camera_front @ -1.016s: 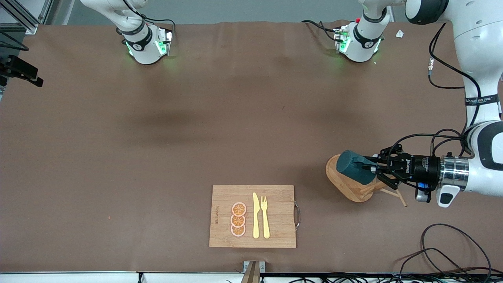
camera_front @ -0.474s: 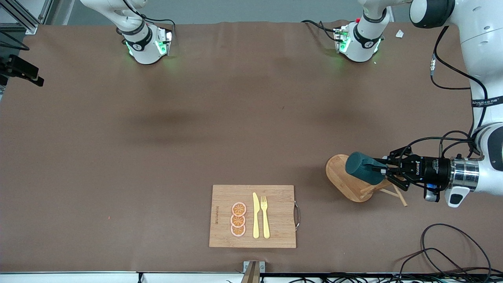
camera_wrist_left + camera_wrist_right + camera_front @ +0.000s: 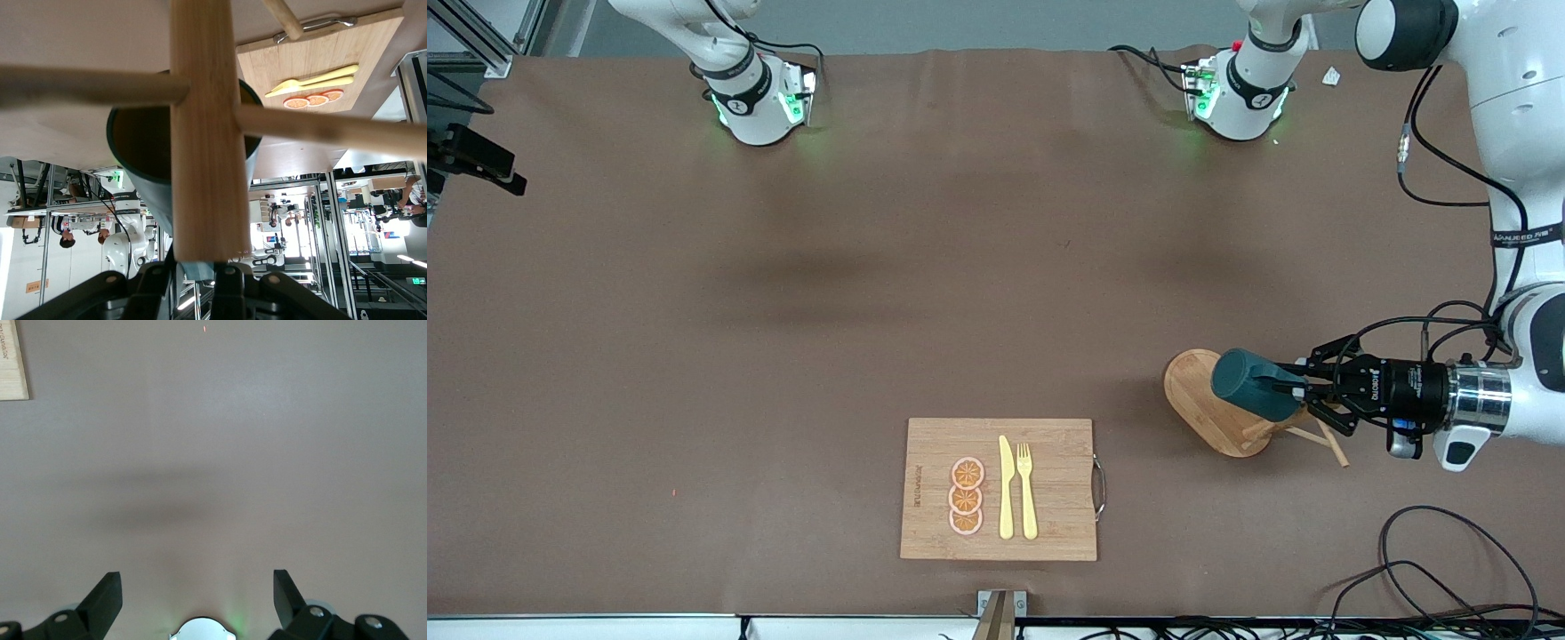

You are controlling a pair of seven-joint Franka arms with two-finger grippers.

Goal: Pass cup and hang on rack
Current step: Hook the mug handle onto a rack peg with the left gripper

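Fingers of the left gripper (image 3: 1294, 388) are clenching the handle of the small dark teal cylindrical cup (image 3: 1252, 384), holding it on its side in the air over the light wooden mug rack (image 3: 1209, 409) with the oval base. From the left wrist view, the rack's central post (image 3: 201, 127) is crossing right in front of the cup's dark brown inside (image 3: 143, 137), with thin pegs (image 3: 93, 87) sticking out to either side of it. That rack is standing on the brown tabletop (image 3: 871, 293) toward the left arm's end. Nearer the front camera, a rectangular bamboo cutting board (image 3: 1000, 489) is carrying three orange slices (image 3: 966, 496), a yellow knife (image 3: 1006, 487) and a yellow fork (image 3: 1027, 491). Fingers (image 3: 100, 603) of the right gripper (image 3: 197, 600) are spread wide and released, grasping nothing, as that arm is waiting above bare tabletop.
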